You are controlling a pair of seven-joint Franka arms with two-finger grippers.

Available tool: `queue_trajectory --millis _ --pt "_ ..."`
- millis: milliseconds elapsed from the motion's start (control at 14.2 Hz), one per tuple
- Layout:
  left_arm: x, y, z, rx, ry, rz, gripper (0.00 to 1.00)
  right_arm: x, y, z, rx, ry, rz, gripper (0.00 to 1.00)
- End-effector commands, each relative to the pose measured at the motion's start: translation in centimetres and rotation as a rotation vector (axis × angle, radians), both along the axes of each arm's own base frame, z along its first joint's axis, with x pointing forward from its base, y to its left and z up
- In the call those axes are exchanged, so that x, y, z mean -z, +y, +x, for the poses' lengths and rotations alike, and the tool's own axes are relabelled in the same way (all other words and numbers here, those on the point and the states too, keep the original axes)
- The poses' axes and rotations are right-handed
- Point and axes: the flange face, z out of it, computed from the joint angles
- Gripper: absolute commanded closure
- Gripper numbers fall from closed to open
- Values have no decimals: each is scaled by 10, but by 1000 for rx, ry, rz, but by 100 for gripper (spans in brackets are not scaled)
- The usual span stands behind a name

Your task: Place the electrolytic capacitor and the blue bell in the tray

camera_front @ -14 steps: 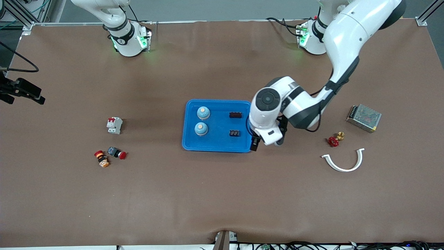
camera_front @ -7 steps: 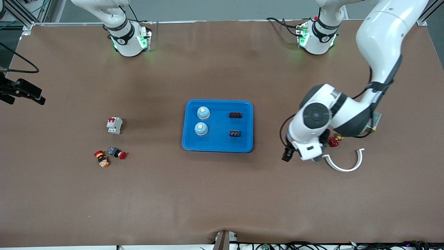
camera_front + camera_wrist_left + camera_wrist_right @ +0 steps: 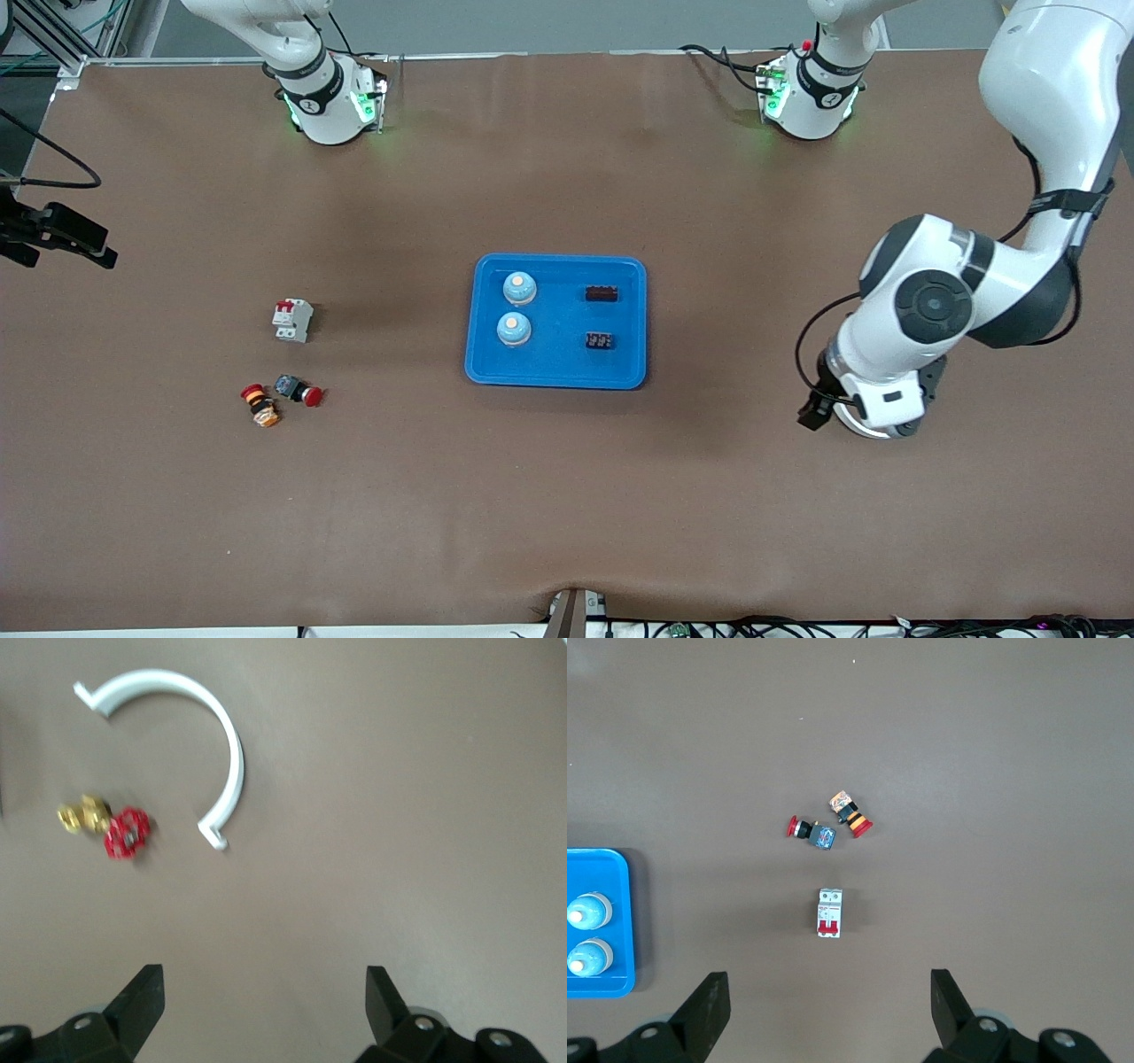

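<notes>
The bright blue shallow plastic tray (image 3: 556, 372) sits mid-bench, holding two pale blue dome bells (image 3: 519, 288) and two small dark components (image 3: 601, 293). The left gripper (image 3: 264, 1005), fingers spread wide and empty, hangs over bare bench beside a white curved plastic clip (image 3: 182, 719) and a red-handled brass valve (image 3: 106, 822). The right gripper (image 3: 829, 1005), fingers open and empty, waits high over a white circuit breaker (image 3: 828, 912)
</notes>
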Motion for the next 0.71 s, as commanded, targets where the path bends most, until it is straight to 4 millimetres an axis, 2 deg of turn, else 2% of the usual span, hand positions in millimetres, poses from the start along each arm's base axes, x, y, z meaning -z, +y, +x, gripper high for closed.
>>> queue_trajectory --millis 0,282,635 --pt "-15 28 -1 59 8 9 0 1 -4 2 8 10 8 0" --pt "-23 60 5 96 1 14 0 3 -5 3 8 12 6 0" --pt "-41 70 2 224 7 30 0 4 -5 4 8 13 6 0"
